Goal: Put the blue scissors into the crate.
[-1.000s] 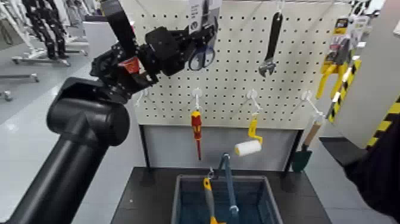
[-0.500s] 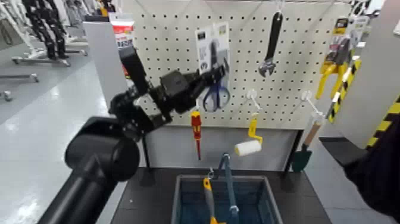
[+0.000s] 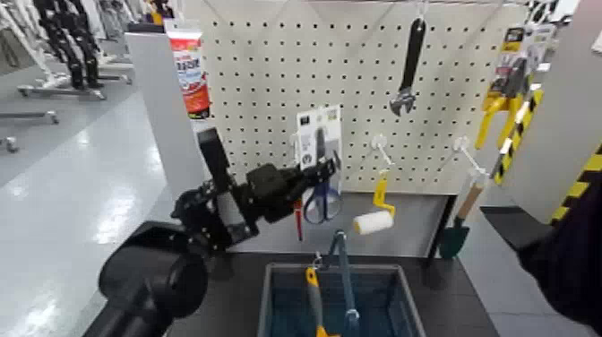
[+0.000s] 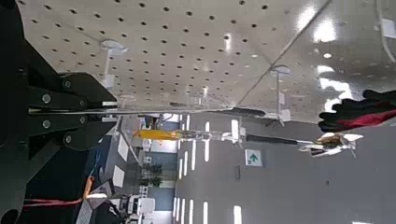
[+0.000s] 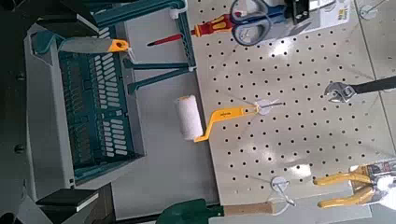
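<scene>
And there were the blue scissors (image 3: 322,205) on their white card (image 3: 320,125), shut in the left gripper (image 3: 321,170) at mid-frame, above the crate (image 3: 270,300)!
What a grip: the left gripper, coming in from the lower left, was closed down on the card, blue loops hanging lowest, in front of the pegboard (image 3: 260,81); the crate sat bottom centre, its arched handle (image 3: 347,278) raised, a yellow-and-grey tool (image 3: 314,300) at its left part, while the paint roller (image 3: 374,222) hung right of the scissors and the right arm (image 3: 573,246) waited at the right edge.
</scene>
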